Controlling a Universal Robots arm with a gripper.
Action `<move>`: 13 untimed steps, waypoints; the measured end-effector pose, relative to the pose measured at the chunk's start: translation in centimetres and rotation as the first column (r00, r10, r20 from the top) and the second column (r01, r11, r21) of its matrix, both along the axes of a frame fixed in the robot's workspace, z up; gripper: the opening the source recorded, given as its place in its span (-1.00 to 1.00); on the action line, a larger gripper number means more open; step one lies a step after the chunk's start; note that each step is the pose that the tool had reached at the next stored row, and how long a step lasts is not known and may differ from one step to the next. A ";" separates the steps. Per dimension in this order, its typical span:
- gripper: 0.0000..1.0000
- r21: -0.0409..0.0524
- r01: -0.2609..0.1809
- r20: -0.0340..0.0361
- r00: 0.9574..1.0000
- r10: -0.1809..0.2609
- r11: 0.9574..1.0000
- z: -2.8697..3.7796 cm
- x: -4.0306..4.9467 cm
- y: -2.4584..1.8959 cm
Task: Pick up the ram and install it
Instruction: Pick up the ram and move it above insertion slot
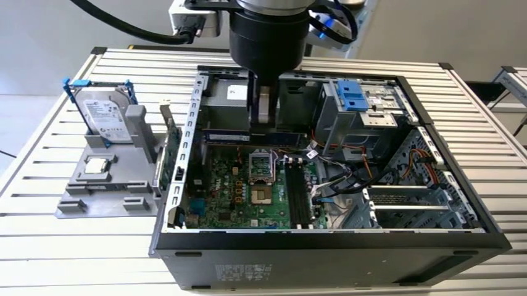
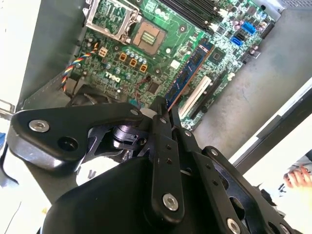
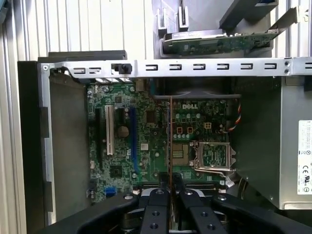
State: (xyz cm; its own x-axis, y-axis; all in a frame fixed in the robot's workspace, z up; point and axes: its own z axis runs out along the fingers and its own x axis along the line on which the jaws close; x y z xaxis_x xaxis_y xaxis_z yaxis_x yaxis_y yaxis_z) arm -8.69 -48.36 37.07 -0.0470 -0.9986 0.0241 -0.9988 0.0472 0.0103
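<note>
The ram (image 1: 239, 137) is a slim dark blue stick held level above the green motherboard (image 1: 239, 197), over the rear part of the open computer case. My gripper (image 1: 263, 126) is shut on its middle from above. In the second wrist view the ram (image 2: 192, 68) juts out past the gripper (image 2: 163, 105) over the board. In the first wrist view the ram (image 3: 169, 141) shows edge-on as a thin line running out from the gripper (image 3: 169, 189). The black memory slots (image 1: 297, 194) lie lower on the board, toward the exterior view's right of the processor socket (image 1: 259, 179).
The case wall (image 1: 177, 179) surrounds the board. Inside are a grey power supply (image 1: 226, 98), a drive cage with a blue latch (image 1: 350, 98) and loose cables (image 1: 346, 179). On the exterior view's left a grey stand (image 1: 107, 191) holds a hard drive (image 1: 105, 117) and a processor chip (image 1: 97, 165).
</note>
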 end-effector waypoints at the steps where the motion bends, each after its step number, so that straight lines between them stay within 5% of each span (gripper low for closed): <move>1: -1.00 0.000 0.003 0.000 1.000 -0.003 1.000 0.00 0.11 0.00; 13: -1.00 0.000 0.022 0.000 1.000 -0.022 1.000 0.00 1.88 0.00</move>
State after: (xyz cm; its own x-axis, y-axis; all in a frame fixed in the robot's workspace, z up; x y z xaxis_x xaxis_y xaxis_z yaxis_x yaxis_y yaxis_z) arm -6.80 -48.36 37.07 -0.0686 -0.9973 0.0241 -0.9976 0.0689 0.0103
